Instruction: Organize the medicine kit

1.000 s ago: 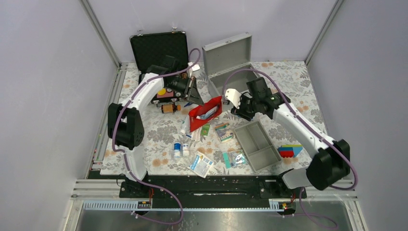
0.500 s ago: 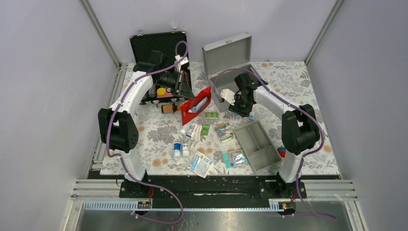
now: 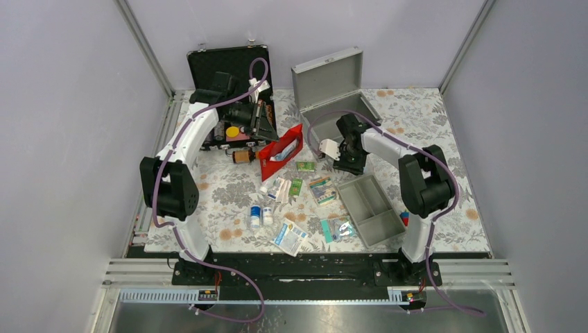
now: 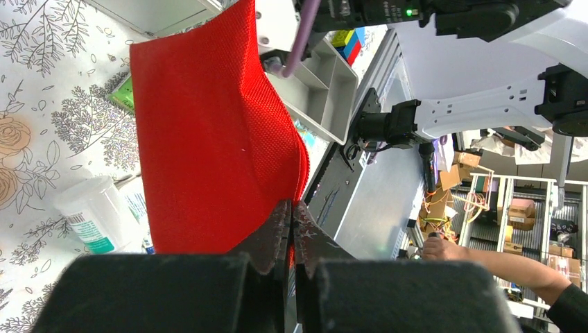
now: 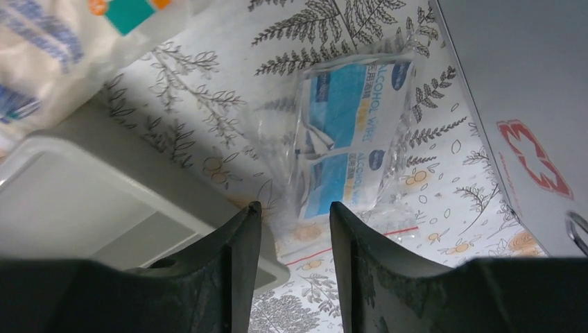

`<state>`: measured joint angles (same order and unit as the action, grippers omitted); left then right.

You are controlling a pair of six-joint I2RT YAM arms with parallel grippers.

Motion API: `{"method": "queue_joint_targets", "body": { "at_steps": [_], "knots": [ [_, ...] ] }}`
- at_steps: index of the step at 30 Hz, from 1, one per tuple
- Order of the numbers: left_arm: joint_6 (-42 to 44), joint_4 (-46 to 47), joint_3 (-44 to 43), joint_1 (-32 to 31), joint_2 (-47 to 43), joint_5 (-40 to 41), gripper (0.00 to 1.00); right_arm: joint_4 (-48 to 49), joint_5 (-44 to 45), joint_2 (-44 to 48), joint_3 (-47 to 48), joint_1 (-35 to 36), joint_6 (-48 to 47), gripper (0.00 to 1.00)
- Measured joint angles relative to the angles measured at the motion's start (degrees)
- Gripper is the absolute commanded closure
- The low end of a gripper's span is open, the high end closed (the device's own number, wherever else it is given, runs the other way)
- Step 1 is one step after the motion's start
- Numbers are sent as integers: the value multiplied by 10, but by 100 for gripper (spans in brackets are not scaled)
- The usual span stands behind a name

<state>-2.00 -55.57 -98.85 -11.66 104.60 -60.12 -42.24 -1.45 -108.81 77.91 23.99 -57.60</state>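
Note:
The medicine kit's grey metal box (image 3: 338, 114) stands open at the back, lid up; its front with a red mark (image 5: 534, 104) fills the right of the right wrist view. The grey divided tray (image 3: 371, 208) lies to the front right of the box. My right gripper (image 3: 340, 161) (image 5: 295, 208) is open, low over the cloth between tray (image 5: 83, 187) and box, its tips just short of a clear bag of blue alcohol wipes (image 5: 350, 139). My left gripper (image 3: 269, 142) (image 4: 292, 208) is shut on the edge of a red pouch (image 3: 281, 149) (image 4: 208, 118), holding it up, tilted.
A black case (image 3: 232, 76) with coloured chips stands open at the back left. Loose items lie mid-table: an amber bottle (image 3: 243, 156), a green box (image 3: 305, 166), small bottles (image 3: 258, 216), packets (image 3: 291, 236) and a clear bag (image 3: 338, 227). A white bottle (image 4: 93, 211) shows under the pouch.
My left gripper carried the red pouch back and to the left. My right arm folded in and lowered its gripper to the front of the metal box.

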Motion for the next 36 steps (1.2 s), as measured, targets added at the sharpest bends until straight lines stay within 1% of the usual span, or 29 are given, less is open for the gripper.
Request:
{"method": "queue_joint_targets", "body": {
  "at_steps": [5, 11, 17, 20, 21, 26, 29, 31, 33, 36],
  "knots": [
    [-1, 1, 1, 0, 0, 0, 100, 16, 24, -31, 0, 0, -2, 55],
    [-6, 2, 1, 0, 0, 0, 100, 18, 31, -43, 7, 0, -7, 58],
    [-7, 2, 1, 2, 0, 0, 100, 2, 54, -53, 24, 0, -24, 79],
    [-9, 3, 1, 3, 0, 0, 100, -11, 57, -63, 39, 0, -28, 98],
    [-10, 4, 1, 4, 0, 0, 100, -13, 59, -65, 41, 0, -29, 100],
    [-13, 13, 1, 6, 0, 0, 100, -25, 63, -66, 44, 0, -28, 100],
    [-14, 13, 1, 6, 0, 0, 100, -33, 47, -48, 43, 0, -18, 100],
    [-14, 14, 1, 6, 0, 0, 100, -38, 25, -14, 42, 0, -2, 100],
    [-14, 14, 1, 7, 0, 0, 100, -40, -7, 39, 44, 0, 22, 100],
    [-14, 16, 1, 7, 0, 5, 100, -40, -61, 127, 64, 0, 82, 100]
  ]
}}
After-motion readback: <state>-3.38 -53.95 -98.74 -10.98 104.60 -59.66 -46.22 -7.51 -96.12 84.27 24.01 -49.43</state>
